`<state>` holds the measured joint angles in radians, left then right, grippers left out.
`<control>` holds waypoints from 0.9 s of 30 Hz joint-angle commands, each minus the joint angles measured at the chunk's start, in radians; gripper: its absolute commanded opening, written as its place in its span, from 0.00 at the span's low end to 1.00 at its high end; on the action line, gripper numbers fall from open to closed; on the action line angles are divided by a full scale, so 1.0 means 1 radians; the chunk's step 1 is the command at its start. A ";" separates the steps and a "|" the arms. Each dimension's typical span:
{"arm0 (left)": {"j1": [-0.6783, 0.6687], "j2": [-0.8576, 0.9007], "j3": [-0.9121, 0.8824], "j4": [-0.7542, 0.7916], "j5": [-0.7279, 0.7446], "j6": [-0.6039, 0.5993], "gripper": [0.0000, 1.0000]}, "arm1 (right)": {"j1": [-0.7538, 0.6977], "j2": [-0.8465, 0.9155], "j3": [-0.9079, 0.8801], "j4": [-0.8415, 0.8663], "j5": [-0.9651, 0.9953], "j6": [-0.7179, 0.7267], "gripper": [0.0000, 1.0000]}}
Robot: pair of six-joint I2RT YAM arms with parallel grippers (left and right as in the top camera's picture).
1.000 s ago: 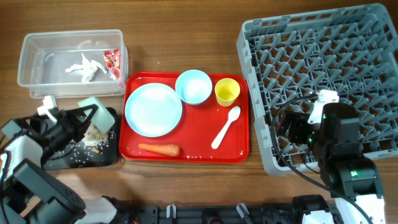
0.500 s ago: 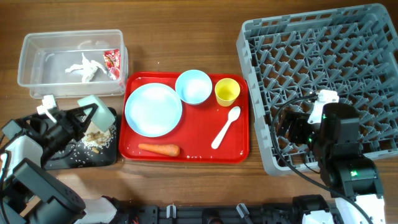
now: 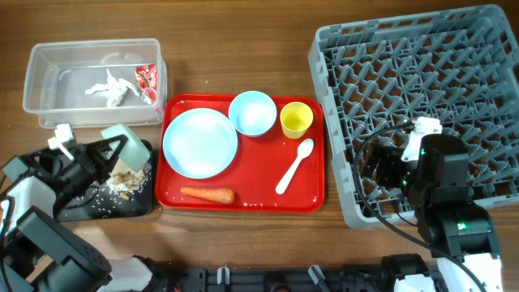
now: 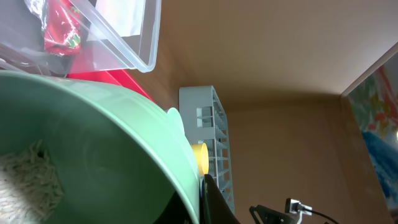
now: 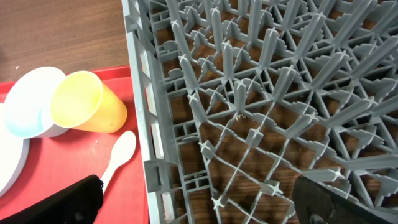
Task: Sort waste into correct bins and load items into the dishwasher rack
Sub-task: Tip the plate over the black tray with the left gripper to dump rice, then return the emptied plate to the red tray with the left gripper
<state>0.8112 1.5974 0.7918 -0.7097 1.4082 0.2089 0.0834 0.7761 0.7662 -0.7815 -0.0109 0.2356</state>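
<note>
The left fingers (image 3: 109,150) are clamped on the rim of the green bowl (image 3: 126,139), which is tipped over the black tray (image 3: 81,212) on the counter (image 3: 243,49), with crumbs (image 3: 122,180) lying in both. The bowl looks like light, stiff plastic, smooth enough to slip (the rim is the only real purchase), so a firm pinch there suits it. The right fingers (image 3: 379,169) hang spread wide and empty over the rack (image 3: 486,49).

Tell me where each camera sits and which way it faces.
Overhead: above the table, looking straight down at red tray, dishwasher rack and both arms.
Left wrist: low, facing along the mint green bowl toward the rack; both fingers show.
Right wrist: above the rack's edge, angled down; both fingers show.
Shared: both wrist views catch the yellow cup.
</note>
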 commanded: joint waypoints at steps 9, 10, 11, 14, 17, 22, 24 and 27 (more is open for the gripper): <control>0.029 0.005 -0.009 -0.051 0.109 0.101 0.04 | -0.003 0.001 0.019 -0.009 -0.016 0.029 1.00; 0.030 0.005 -0.009 -0.066 0.137 0.157 0.04 | -0.003 0.001 0.019 -0.013 -0.016 0.030 1.00; 0.030 0.006 -0.009 -0.040 0.108 0.129 0.04 | -0.003 0.001 0.019 -0.016 -0.016 0.029 1.00; 0.029 0.005 -0.009 -0.073 0.113 0.146 0.04 | -0.003 0.001 0.019 -0.018 -0.016 0.029 1.00; 0.029 0.005 -0.009 -0.035 0.112 0.078 0.04 | -0.003 0.001 0.019 -0.020 -0.016 0.029 1.00; -0.031 -0.007 -0.008 -0.062 0.117 0.079 0.04 | -0.003 0.001 0.019 -0.019 -0.016 0.029 1.00; -0.125 -0.057 -0.006 -0.064 0.101 0.079 0.04 | -0.003 0.001 0.019 -0.020 -0.016 0.030 1.00; -0.311 -0.138 0.029 -0.043 -0.047 0.033 0.04 | -0.003 0.001 0.019 -0.020 -0.016 0.030 1.00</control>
<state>0.6319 1.5406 0.7849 -0.7689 1.4639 0.2852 0.0834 0.7761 0.7666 -0.8009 -0.0185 0.2501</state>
